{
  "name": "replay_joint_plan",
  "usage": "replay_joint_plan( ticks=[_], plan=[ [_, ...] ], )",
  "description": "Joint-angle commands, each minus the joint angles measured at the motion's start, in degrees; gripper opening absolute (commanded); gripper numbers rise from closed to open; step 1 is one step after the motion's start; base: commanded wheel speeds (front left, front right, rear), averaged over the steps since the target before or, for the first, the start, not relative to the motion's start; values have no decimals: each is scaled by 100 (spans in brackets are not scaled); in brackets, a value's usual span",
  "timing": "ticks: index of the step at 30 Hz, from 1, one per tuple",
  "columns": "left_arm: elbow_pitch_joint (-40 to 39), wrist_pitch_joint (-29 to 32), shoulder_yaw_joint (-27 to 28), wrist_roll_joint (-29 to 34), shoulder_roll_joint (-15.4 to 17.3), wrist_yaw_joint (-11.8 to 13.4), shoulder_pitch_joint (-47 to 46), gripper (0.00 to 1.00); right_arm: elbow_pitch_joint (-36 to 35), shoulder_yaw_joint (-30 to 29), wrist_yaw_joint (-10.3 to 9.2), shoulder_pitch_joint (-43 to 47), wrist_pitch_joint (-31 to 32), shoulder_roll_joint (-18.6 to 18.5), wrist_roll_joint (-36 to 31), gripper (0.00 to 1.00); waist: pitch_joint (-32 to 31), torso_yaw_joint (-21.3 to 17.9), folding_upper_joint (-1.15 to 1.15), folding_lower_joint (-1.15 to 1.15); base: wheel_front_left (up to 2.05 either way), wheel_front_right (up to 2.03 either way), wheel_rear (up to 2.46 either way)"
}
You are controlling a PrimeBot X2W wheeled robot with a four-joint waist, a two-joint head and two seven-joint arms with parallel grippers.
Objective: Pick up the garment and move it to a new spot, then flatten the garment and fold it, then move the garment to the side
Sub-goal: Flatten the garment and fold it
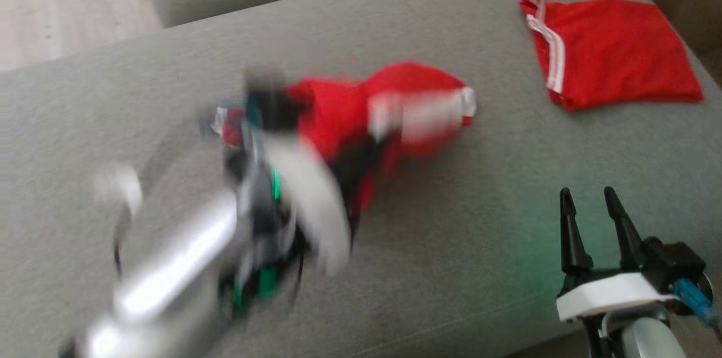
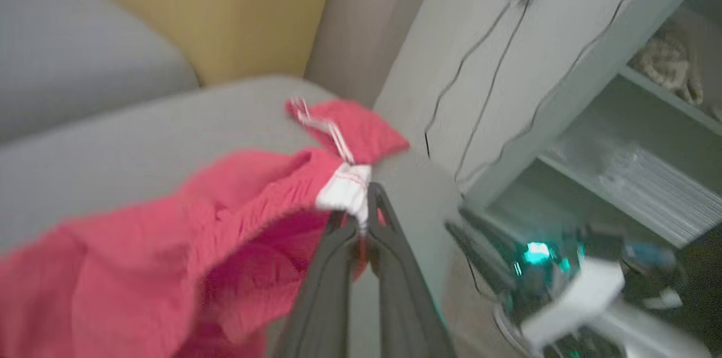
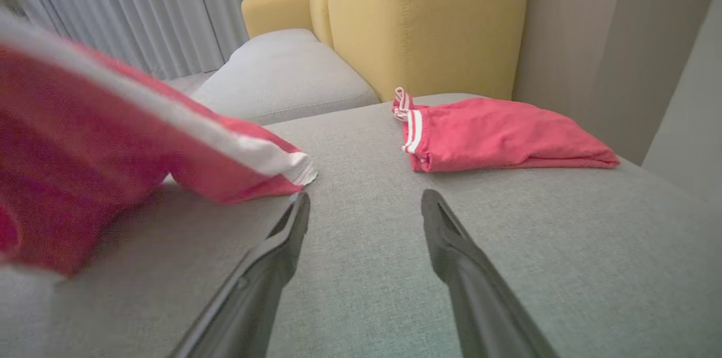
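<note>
A red garment (image 1: 361,115) with white trim hangs bunched above the grey cushion, blurred by motion. My left gripper (image 2: 361,217) is shut on its white-striped edge (image 2: 345,191), and the cloth drapes down to the left (image 2: 141,268). From the right wrist the same garment (image 3: 113,144) hangs at the left, lifted off the cushion. My right gripper (image 1: 592,206) stands open over bare cushion at the lower right, its fingers (image 3: 445,234) apart with nothing between them.
A second red garment (image 1: 612,51), folded, lies at the cushion's far right corner (image 3: 496,132). The grey cushion (image 1: 451,245) spreads wide. A yellow backrest (image 3: 428,20) rises behind. A white shelf unit (image 2: 620,121) and wall cables (image 2: 479,70) stand beyond the edge.
</note>
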Motion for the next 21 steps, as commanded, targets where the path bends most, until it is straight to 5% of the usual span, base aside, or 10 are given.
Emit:
replay_joint_plan(
  ticks=[1,6,11,21],
  plan=[
    [-360,20,166,-30,316,73,126,0,-184,96,-4,6,-62,-34,-47,100,-55,174,0,0,0,0,0],
    [-1112,-116,-269,-254,948,412,1873,0,-193,51,-4,68,-62,-34,-117,100,-89,531,0,0,0,0,0],
    [-698,-815,-314,-114,1187,651,2803,0,-187,1,-4,115,-62,-34,-234,100,-131,905,0,0,0,0,0],
    [1321,-2253,-79,220,901,-162,2808,0,-139,9,-4,200,-62,-34,-525,100,-309,1388,0,0,0,0,0]
  ],
)
